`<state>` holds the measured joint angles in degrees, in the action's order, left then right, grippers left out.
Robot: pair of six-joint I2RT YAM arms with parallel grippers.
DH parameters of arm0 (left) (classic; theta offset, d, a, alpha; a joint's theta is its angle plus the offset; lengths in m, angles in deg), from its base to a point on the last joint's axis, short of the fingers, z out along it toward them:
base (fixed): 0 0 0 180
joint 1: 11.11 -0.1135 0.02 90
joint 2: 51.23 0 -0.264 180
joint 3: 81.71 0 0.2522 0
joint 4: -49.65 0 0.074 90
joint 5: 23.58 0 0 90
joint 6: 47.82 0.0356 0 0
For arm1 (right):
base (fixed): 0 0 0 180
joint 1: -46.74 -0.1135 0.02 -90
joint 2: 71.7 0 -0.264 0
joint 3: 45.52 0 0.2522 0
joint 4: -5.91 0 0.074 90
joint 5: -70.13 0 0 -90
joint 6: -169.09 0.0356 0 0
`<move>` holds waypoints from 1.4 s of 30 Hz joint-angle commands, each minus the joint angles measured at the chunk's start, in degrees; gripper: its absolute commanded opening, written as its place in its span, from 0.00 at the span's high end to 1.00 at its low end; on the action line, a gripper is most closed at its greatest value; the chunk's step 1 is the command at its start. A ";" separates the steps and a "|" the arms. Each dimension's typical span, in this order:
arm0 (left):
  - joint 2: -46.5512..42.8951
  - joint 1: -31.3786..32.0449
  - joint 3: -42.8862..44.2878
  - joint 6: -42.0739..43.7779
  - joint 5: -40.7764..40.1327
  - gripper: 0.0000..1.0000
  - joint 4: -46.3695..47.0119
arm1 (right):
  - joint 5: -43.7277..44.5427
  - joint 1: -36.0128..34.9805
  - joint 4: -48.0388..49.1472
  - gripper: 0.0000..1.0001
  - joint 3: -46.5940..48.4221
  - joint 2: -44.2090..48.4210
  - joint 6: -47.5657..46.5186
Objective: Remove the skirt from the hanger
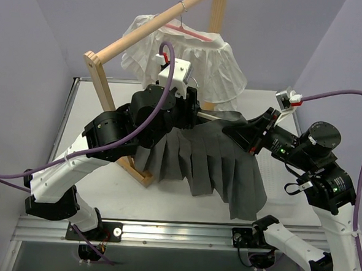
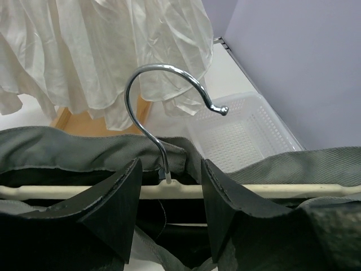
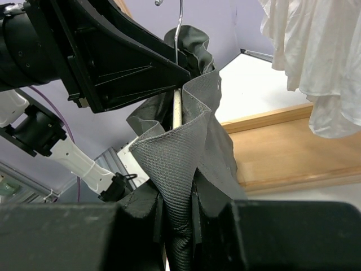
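Observation:
The grey pleated skirt point(image 1: 210, 162) hangs from a cream hanger point(image 1: 210, 116) held in the air above the table. My left gripper point(image 1: 193, 108) is at the hanger's middle. In the left wrist view its fingers point(image 2: 121, 197) stand apart on either side of the chrome hook's point(image 2: 163, 73) base. The hanger bar point(image 2: 180, 191) runs across behind them, and nothing is pinched in the gap of the left gripper point(image 2: 170, 164). My right gripper point(image 1: 236, 131) is shut on a fold of the skirt's waistband point(image 3: 180, 164) at the hanger's right end. The bar point(image 3: 176, 110) runs left from the right gripper point(image 3: 177, 209).
A wooden rack point(image 1: 110, 88) stands at the back left, its base point(image 3: 293, 147) on the table. A white garment point(image 1: 192, 56) hangs from it on a pink hanger point(image 1: 184, 31). A white plastic basket point(image 2: 242, 135) sits on the table beyond the hanger. Purple walls close in on both sides.

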<state>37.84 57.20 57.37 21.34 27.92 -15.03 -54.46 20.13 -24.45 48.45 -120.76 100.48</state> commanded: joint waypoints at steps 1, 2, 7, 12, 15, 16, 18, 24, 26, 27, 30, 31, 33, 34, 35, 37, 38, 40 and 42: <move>-0.05 0.33 2.83 -0.43 0.62 0.45 -0.06 | -2.24 0.33 9.31 1.00 1.89 0.72 1.46; 0.04 0.33 2.83 -0.43 0.62 0.46 -0.15 | -2.24 0.33 9.39 1.00 1.71 0.72 1.46; 0.22 0.33 3.09 -0.52 0.71 0.51 -0.50 | -2.06 0.33 10.01 1.00 1.27 1.07 1.55; 0.13 0.33 2.83 -0.43 0.36 0.56 -0.24 | -2.24 0.33 10.80 1.00 1.09 1.33 1.99; 0.04 0.33 2.48 -0.52 0.36 0.62 0.02 | -2.50 0.33 10.98 1.00 1.18 1.42 2.08; 0.13 0.33 2.39 -0.52 0.36 0.64 0.11 | -2.50 0.33 10.89 1.00 1.18 1.42 2.08; -0.04 0.33 2.21 -0.52 0.44 0.70 0.38 | -2.59 0.33 10.98 1.00 1.18 1.42 2.08; -0.31 0.33 2.12 -0.34 0.27 0.98 0.82 | -3.82 0.33 9.67 1.00 1.18 0.81 2.34; -0.40 0.33 2.21 0.10 0.01 0.98 0.82 | -4.52 0.33 8.43 1.00 1.36 0.28 1.91; -0.40 0.33 2.56 0.53 -0.17 0.98 0.47 | -4.52 0.33 6.60 0.92 1.62 0.10 1.64; -0.13 0.33 3.62 1.68 -0.96 0.98 -0.41 | -4.17 0.33 3.16 0.66 2.15 0.01 0.24; -0.22 0.33 3.97 1.94 -1.14 0.98 -0.50 | -4.00 0.33 2.46 0.63 2.24 0.01 -0.03; -0.39 0.33 4.15 2.21 -1.93 0.98 -0.15 | -3.82 0.33 0.44 0.39 2.76 0.02 -0.64; -0.40 0.33 4.41 2.38 -1.93 0.98 0.11 | -3.65 0.33 -0.44 0.28 3.03 0.10 -0.73; -0.22 0.33 4.76 2.56 -2.02 0.98 0.03 | -3.12 0.33 -1.32 0.18 3.29 0.10 -1.08; 0.13 0.33 5.64 2.65 -2.54 0.98 -0.15 | -2.06 0.33 -3.96 0.09 3.82 0.71 -2.31; 0.48 0.33 6.51 2.91 -2.63 0.98 -0.32 | -1.97 0.33 -5.27 0.05 3.82 0.81 -2.66; 1.10 0.33 7.48 3.17 -2.89 0.98 -0.50 | -1.71 0.33 -6.42 0.00 3.21 1.68 -3.46; 2.15 0.33 9.33 3.79 -3.07 0.98 -1.11 | -1.45 0.33 -7.30 0.00 2.50 2.38 -3.55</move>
<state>39.68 57.20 62.22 23.60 26.55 -18.68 -56.27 20.20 -30.31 50.35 -119.64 98.40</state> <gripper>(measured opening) 0.048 0.996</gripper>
